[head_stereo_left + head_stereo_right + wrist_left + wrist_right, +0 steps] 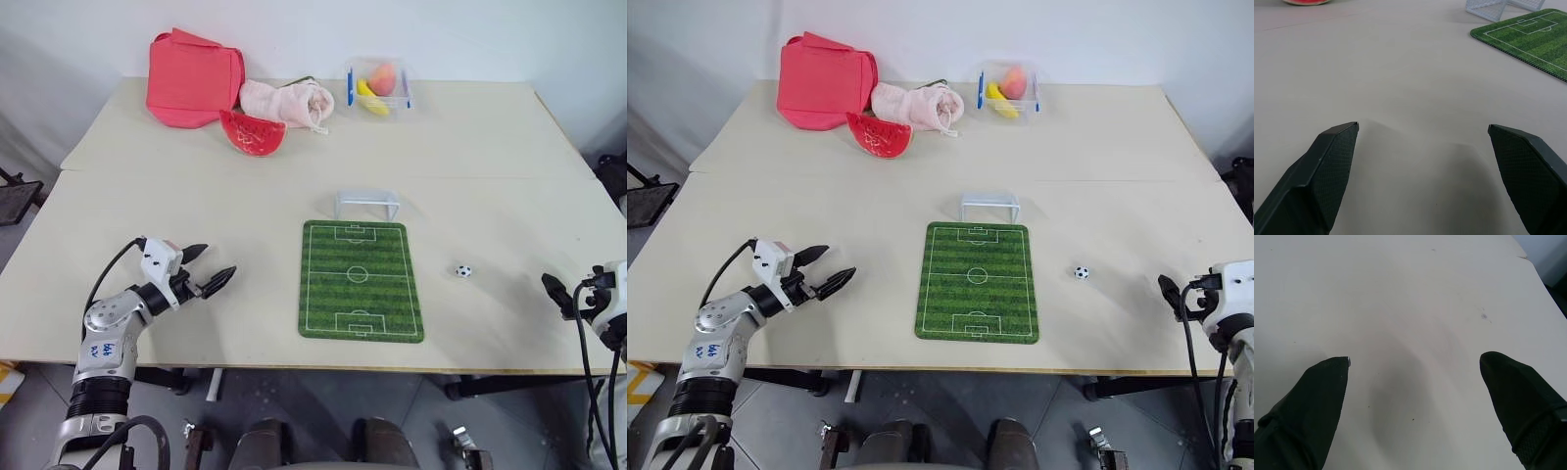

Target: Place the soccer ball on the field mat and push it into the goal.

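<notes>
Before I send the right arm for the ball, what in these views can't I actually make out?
- Right gripper: the head views' right edge cuts off most of its arm.
- Soccer ball: out of sight in both wrist views.
- Goal: its net slopes away behind the frame at the field mat's far end.
- Clear box at the table's back: the fruit inside is in neither wrist view.

Beige table (196, 196), white wall (490, 39) behind, grey floor (29, 411).
</notes>
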Robot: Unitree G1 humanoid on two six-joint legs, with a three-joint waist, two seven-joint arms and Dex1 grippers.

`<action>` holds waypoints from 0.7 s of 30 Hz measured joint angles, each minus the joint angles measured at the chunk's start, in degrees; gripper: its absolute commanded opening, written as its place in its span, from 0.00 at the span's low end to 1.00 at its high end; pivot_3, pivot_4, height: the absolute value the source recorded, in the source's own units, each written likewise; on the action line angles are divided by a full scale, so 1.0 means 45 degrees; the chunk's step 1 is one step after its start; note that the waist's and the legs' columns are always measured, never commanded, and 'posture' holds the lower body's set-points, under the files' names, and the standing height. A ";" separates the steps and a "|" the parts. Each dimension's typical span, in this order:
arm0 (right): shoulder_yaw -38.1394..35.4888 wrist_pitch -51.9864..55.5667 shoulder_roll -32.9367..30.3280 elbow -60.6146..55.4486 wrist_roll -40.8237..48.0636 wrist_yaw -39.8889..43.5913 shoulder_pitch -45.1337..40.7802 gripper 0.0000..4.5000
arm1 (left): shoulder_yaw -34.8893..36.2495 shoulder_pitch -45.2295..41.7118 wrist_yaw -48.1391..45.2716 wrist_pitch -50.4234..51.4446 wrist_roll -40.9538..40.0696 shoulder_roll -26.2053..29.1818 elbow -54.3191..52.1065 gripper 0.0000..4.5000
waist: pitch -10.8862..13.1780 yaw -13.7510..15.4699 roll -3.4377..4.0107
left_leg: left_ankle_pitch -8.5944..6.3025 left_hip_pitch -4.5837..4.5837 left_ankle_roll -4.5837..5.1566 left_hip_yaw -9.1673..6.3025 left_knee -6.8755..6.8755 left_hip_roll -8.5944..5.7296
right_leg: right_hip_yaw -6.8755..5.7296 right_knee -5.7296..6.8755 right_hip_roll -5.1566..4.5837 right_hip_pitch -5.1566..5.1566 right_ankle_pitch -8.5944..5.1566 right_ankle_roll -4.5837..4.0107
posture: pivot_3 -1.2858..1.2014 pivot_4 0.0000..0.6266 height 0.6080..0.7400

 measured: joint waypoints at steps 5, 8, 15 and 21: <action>0.0000 0.0066 -0.0001 -0.0008 0.0004 0.0003 -0.0010 0.99 | 0.0054 -0.0105 0.0167 0.0271 -0.0049 -0.0001 0.0039 1.00 | 0.0000 0.0001 0.0000 | 0.0000 0.0000 0.0000 -0.0001 0.0001 0.0000 | 0.0000 0.0002 0.0000 0.0000 0.0000 0.0000 | 0.52 0.24 1.00; 0.0000 0.0517 -0.0014 -0.0381 0.0144 0.0165 0.0057 0.99 | 0.0083 -0.0122 0.0178 0.0365 -0.0059 0.0005 0.0037 1.00 | 0.0000 0.0003 0.0000 | 0.0000 0.0000 0.0000 -0.0001 0.0002 0.0000 | 0.0000 0.0006 0.0000 -0.0001 0.0000 0.0000 | 0.52 0.24 1.00; 0.0208 0.2741 -0.0850 -0.2741 0.1274 0.1768 -0.0498 0.99 | -0.0014 -0.0119 -0.0943 0.0610 -0.0325 0.0146 -0.0190 1.00 | 0.0002 -0.0036 0.0001 | 0.0000 0.0000 0.0000 0.0002 0.0018 0.0008 | 0.0006 0.0012 0.0005 -0.0003 0.0000 0.0000 | 0.52 0.24 1.00; 0.2728 0.4058 -0.1614 -0.4211 0.1679 0.4359 -0.2146 0.99 | -0.0706 -0.0123 -0.2318 0.0975 -0.0700 0.0276 -0.1434 1.00 | 0.0008 0.0002 -0.0010 | 0.0000 -0.0001 -0.0001 -0.0004 0.0030 0.0014 | 0.0004 0.0018 0.0017 -0.0001 0.0000 -0.0001 | 0.52 0.24 1.00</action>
